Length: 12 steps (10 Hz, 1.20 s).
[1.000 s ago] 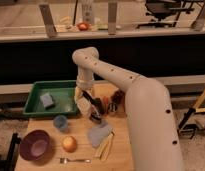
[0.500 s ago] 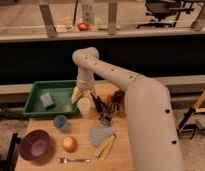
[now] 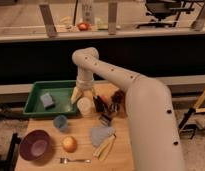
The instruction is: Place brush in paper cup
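blind spots around the tabletop

pincer [image 3: 107,106] reads as pale fingers just behind the paper cup [image 3: 85,106]; the brush can't be separated from the dark blur just right of the cup. arm [image 3: 146,120] hides the tabletop's [image 3: 48,164] right side and runs off the bottom edge. grey lump [image 3: 101,134] near the yellow sticks [image 3: 105,147]: unidentifiable.

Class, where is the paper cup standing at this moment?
In the camera view the paper cup stands left of centre, just right of the green tray and behind the blue cup. The gripper hangs close behind it.
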{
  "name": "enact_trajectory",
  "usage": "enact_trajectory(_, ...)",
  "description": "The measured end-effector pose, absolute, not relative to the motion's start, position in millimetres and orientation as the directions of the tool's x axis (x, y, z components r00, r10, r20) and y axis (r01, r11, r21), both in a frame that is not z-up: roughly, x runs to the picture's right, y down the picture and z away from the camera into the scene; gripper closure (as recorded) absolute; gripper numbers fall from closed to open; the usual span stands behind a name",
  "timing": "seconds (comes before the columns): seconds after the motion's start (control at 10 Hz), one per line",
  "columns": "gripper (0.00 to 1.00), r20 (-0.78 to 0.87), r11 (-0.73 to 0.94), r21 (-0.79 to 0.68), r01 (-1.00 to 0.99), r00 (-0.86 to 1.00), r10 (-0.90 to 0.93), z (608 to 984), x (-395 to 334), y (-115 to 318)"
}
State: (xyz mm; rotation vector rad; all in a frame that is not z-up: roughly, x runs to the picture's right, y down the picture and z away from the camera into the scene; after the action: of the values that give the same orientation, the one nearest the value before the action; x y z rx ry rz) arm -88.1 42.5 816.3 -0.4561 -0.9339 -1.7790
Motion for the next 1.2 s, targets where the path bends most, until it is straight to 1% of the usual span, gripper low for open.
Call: enact_trajectory(1.2, 0.20, 0.668, -0.192, 0.398, 0.897, -0.427, -0.609, 812.5, -92.5, 43.3)
